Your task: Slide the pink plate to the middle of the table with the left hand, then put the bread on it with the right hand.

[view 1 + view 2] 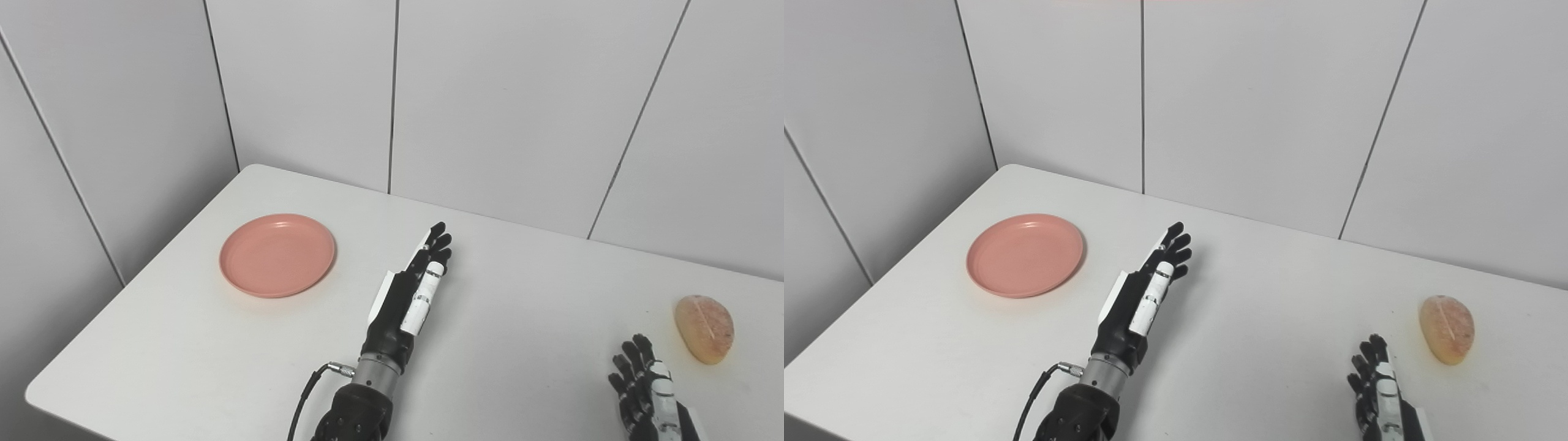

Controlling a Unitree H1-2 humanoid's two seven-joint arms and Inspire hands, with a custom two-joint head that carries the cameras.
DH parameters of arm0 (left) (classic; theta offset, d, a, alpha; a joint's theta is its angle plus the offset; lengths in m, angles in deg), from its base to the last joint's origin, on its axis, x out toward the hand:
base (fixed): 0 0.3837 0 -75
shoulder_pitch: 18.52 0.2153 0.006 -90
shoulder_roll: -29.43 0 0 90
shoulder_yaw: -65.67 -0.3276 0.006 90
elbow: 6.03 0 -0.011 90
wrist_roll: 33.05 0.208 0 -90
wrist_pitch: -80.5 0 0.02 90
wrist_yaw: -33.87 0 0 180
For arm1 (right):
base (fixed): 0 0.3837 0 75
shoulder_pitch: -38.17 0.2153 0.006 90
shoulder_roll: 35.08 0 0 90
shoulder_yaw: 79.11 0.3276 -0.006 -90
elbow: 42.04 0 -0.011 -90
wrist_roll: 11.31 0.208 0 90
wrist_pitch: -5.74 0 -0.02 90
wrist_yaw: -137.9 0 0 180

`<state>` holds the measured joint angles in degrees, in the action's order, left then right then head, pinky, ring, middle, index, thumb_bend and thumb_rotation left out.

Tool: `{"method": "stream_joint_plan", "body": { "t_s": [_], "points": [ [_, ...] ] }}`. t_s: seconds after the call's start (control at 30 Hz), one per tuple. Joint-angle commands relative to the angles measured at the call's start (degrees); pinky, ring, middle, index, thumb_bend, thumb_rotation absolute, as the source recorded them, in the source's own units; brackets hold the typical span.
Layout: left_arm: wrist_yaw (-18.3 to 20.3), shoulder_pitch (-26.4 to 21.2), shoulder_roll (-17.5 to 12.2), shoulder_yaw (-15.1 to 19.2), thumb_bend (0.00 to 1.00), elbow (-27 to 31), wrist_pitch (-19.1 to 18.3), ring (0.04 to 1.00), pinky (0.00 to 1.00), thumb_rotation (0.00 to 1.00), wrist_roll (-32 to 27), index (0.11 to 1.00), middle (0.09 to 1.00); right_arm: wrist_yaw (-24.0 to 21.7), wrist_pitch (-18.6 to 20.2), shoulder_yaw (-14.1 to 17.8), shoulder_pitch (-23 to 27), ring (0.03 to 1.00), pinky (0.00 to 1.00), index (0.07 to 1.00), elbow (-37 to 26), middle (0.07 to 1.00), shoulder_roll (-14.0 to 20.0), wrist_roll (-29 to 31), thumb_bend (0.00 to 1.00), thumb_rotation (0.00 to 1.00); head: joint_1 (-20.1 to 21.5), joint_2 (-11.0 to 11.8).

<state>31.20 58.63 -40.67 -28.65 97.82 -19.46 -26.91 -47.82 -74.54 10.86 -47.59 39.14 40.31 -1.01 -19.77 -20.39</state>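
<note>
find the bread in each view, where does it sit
Left eye view: the bread lies at the right edge of the picture, on the table, just beyond and right of the right hand.
Right eye view: the bread sits further in from the right edge, in the same place by the right hand.
Shared landmark: the pink plate far left on the table.

A pink plate lies empty on the white table, left of centre in the frame. The left hand sits at the middle, fingers straight and apart, pointing to the upper right, holding nothing, clear of the plate to its left. At the lower right the right hand shows fingers spread, empty, with the bread just beyond it near the right edge, not touched
</note>
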Motion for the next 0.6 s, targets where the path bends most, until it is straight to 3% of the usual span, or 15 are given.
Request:
{"method": "stream_joint_plan", "body": {
  "t_s": [0.0,0.3,0.57],
  "points": [
    [0.53,-2.84,-0.44,0.46,0.4,3.01,-0.9,0.931,0.95,1.0,-0.2,0.932,0.945,-0.62,-2.6,0.34,1.42,1.0,1.0,1.0,-1.46,1.0,0.24,0.66,0.29,1.0,-0.05,-0.09],
    [1.17,-7.59,-4.56,4.73,0.42,2.68,-0.52,0.939,0.98,1.0,-2.97,0.94,0.954,-0.48,-2.12,0.4,1.29,1.0,1.0,1.0,-2.12,1.0,0.68,0.46,0.28,1.0,-1.33,0.16],
    [0.08,-11.87,-6.9,11.07,0.4,1.23,-2.19,0.931,0.95,1.0,-6.2,0.915,0.936,-0.68,-1.3,0.63,1.18,1.0,1.0,1.0,-2.42,1.0,1.14,1.01,0.28,1.0,-2.17,0.4]
  ]
}}
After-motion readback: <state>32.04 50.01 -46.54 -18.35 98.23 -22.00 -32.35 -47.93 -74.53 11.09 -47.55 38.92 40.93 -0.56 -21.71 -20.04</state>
